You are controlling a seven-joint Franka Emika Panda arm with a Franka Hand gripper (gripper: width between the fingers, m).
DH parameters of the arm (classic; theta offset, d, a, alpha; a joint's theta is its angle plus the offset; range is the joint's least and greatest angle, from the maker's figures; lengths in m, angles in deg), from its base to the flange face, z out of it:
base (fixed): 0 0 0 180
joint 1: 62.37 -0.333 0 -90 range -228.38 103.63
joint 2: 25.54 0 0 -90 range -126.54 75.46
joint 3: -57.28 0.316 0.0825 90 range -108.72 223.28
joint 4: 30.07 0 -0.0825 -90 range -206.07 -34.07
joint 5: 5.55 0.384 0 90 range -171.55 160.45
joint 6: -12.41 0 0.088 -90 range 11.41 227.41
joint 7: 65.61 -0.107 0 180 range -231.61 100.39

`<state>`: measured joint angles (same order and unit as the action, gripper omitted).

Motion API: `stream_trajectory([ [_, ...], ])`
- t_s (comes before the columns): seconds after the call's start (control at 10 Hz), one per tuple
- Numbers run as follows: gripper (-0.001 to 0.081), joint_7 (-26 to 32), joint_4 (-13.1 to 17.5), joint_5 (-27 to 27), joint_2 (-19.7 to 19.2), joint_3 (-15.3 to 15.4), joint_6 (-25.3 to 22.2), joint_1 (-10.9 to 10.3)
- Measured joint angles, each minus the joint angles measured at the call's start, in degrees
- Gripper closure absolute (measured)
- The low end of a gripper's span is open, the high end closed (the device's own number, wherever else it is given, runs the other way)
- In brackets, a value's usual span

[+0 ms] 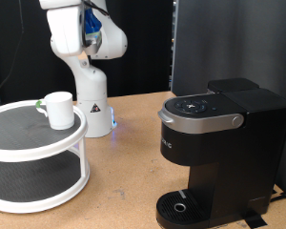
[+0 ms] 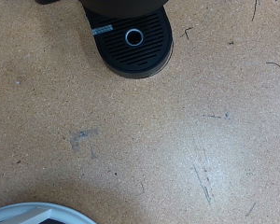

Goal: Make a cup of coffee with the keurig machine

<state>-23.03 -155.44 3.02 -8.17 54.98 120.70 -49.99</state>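
The cup (image 1: 59, 109) is a small white mug standing upright on the top shelf of a white two-tier round stand (image 1: 11, 141) at the exterior view's left. The keurig machine (image 1: 224, 143) is black with a silver-trimmed lid that is down, and it stands at the exterior view's right. Its round drip tray (image 1: 184, 206) has nothing on it and also shows in the wrist view (image 2: 133, 42). The gripper shows partly in the exterior view but not in the wrist view; the arm rises out of the exterior view's top. The wrist view looks down on the table from high up.
The white robot base (image 1: 91, 95) stands between the stand and the machine, further back. A brown board table (image 2: 177, 131) lies in front of it. The stand's rim (image 2: 37, 213) shows at one edge of the wrist view. A black curtain hangs behind.
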Motion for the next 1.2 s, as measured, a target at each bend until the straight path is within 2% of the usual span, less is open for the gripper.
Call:
stream_trajectory([
  [0.3,0.0801,-1.4,-0.5,-0.2,0.0,0.0,0.0,0.0],
  [0.6,0.0801,-2.4,-1.0,-0.5,1.6,-0.2,-4.8,0.6],
  [0.9,0.0801,-2.4,-4.2,-1.9,5.9,-0.3,-7.4,1.4],
  [1.2,0.0801,1.8,-8.2,-4.6,11.6,-1.3,-10.0,2.0],
])
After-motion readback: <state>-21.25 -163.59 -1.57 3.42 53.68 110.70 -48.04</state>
